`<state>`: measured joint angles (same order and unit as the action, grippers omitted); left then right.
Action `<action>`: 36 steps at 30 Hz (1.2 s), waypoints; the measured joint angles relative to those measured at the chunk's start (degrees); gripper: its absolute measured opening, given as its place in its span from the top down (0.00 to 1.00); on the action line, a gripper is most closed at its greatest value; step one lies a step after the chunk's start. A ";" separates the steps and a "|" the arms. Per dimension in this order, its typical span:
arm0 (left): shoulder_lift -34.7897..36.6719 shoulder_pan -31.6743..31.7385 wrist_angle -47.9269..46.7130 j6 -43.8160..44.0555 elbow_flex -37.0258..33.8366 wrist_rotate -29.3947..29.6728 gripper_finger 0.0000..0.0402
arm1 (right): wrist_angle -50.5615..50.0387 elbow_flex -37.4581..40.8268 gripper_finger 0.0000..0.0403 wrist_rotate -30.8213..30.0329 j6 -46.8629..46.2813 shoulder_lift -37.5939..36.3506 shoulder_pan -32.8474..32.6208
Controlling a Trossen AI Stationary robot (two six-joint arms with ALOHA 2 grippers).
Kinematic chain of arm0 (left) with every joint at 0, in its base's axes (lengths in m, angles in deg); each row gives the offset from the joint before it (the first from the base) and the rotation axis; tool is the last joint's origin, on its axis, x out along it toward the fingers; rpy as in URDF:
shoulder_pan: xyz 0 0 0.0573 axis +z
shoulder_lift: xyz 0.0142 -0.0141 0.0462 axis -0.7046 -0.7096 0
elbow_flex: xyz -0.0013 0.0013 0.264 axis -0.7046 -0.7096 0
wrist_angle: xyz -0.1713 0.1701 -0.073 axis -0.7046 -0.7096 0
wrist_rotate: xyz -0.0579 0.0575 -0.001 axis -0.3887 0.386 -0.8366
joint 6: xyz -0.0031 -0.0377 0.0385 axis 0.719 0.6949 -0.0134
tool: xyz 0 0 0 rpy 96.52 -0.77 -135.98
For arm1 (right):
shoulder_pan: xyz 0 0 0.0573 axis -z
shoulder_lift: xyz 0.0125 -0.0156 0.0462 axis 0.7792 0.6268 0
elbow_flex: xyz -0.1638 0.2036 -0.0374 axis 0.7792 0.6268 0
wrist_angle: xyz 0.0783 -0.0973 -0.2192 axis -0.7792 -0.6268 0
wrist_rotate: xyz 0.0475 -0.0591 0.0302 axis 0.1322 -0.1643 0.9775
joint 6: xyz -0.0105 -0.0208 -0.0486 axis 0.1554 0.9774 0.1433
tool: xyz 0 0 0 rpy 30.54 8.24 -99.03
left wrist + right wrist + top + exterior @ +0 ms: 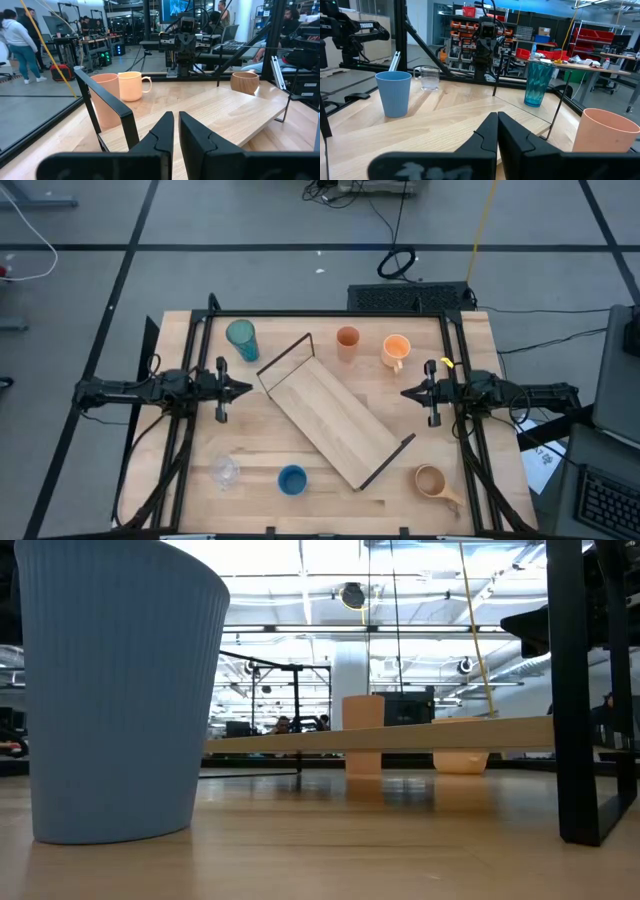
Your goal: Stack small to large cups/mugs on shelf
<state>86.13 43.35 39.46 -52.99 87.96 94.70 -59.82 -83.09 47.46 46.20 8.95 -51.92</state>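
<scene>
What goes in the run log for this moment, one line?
phase: not started | shelf: bare, diagonal mid-table | six cups around it on tabletop | left gripper: shut, empty, left of shelf | right gripper: shut, empty, right of shelf

Overhead, table-level, two facing wrist views; shared shelf [335,423].

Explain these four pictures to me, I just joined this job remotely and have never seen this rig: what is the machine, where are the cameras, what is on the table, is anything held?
Two dark robot arms work at a wooden table. One camera looks straight down, one sits at tabletop height, one rides each wrist. From above, the left gripper and right gripper face each other, both shut and empty. Between them lies the shelf, nothing on it. Around it stand the teal tumbler, small orange cup, orange mug, tan mug, blue cup and clear glass.
</scene>
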 joint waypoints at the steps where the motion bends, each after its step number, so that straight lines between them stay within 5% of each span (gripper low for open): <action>1: 0.00 0.00 0.01 -0.01 0.02 0.00 0.92 | -0.01 -0.01 1.00 -0.01 0.01 -0.01 -0.01; 36: 0.00 0.00 0.01 0.01 0.01 0.00 0.92 | 1.58 0.01 1.00 -0.18 -3.50 0.01 -0.01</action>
<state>86.12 43.35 39.46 -52.98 87.97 94.70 -58.24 -83.08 47.28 42.70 8.96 -51.94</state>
